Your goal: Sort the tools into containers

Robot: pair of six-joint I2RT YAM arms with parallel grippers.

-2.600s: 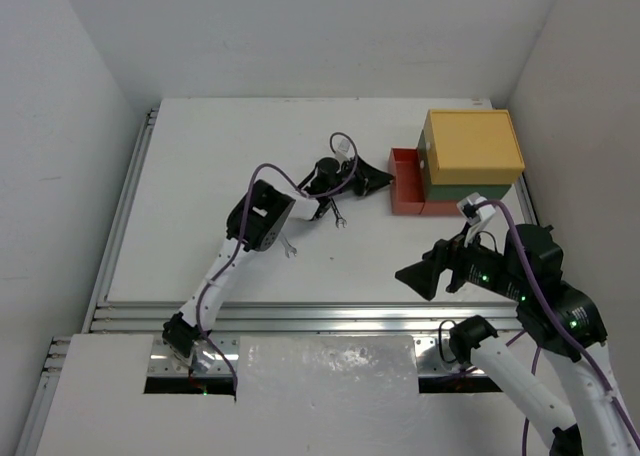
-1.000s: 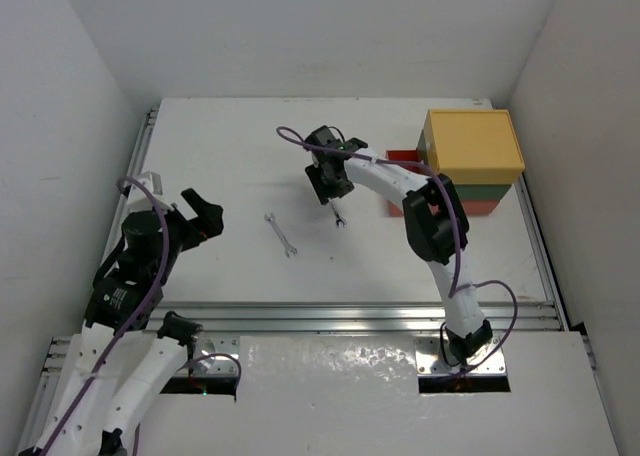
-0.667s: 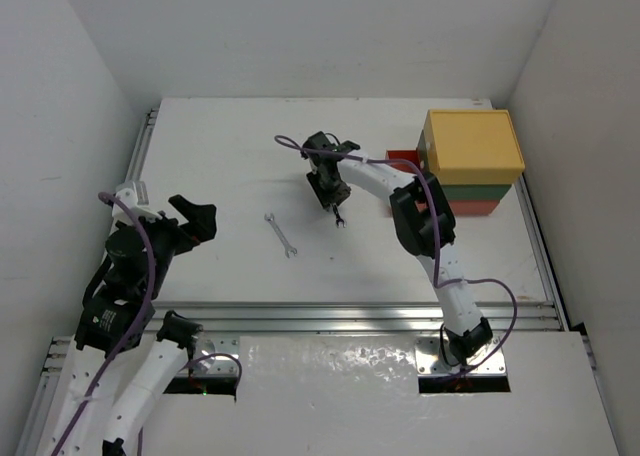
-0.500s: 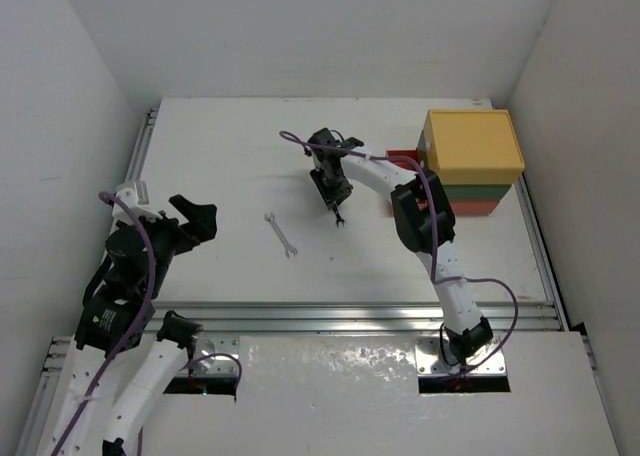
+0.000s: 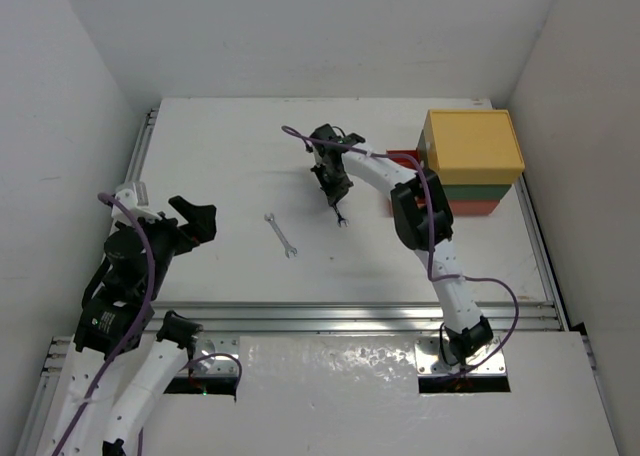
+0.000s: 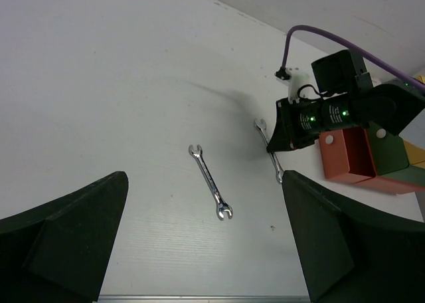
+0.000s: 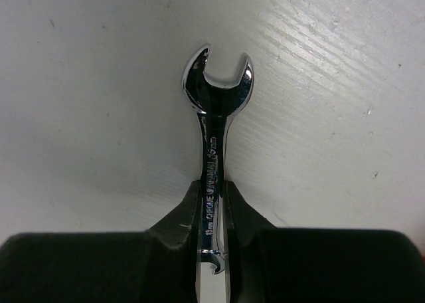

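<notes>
Finding: the right gripper [image 7: 212, 200] is clamping one silver wrench [image 7: 216, 133] by its shank, jaws closed on the stamped flat, with one open end projecting beyond the fingertips. This wrench is sitting to the left of the red container [image 5: 480, 208], at or just above the tabletop [image 5: 220, 156] (contact cannot be confirmed). A second wrench [image 5: 281, 234] is lying further left of that container, with nothing touching it. The left gripper [image 5: 195, 219] is hanging well to the left of the container, jaws spread wide and holding nothing.

Assessment: the wrench is presenting as rigid, light and polished, and is therefore liable to slip or pivot. The hold across the shank flats is looking sound, and a grip near mid-length is limiting swing.
</notes>
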